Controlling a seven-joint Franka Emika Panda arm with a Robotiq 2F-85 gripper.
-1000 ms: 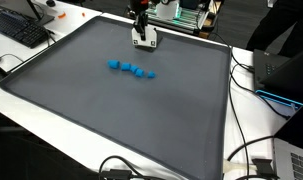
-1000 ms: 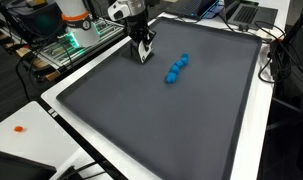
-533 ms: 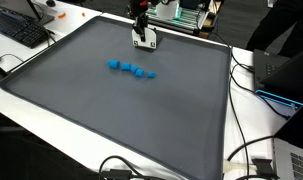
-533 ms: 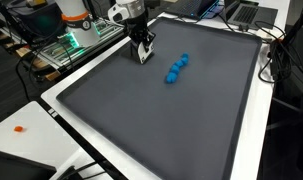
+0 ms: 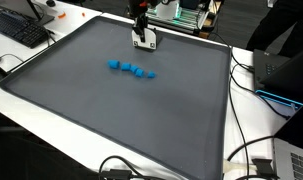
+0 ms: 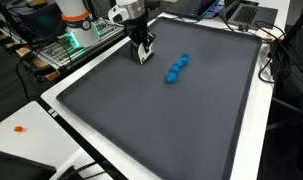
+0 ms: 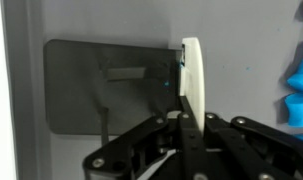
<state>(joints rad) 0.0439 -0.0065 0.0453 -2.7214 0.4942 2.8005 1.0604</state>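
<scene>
In the last second nothing has moved: my gripper (image 5: 143,41) hangs at the same place near the far edge of the mat (image 5: 111,115), about to let go of what it holds. My fingers are pressed together on a thin white piece (image 7: 191,70). The blue blocks (image 6: 177,68) lie near it, not touching. I can read no writing anywhere.

mat (image 5: 111,110): on the worktop (image 5: 253,120), covering most of it
blocks (image 5: 132,69): in a row on the mat
hand (image 5: 143,42): behind the blocks, near the mat's far edge
keyboard (image 5: 19,30): on the worktop, off the mat's corner
</scene>
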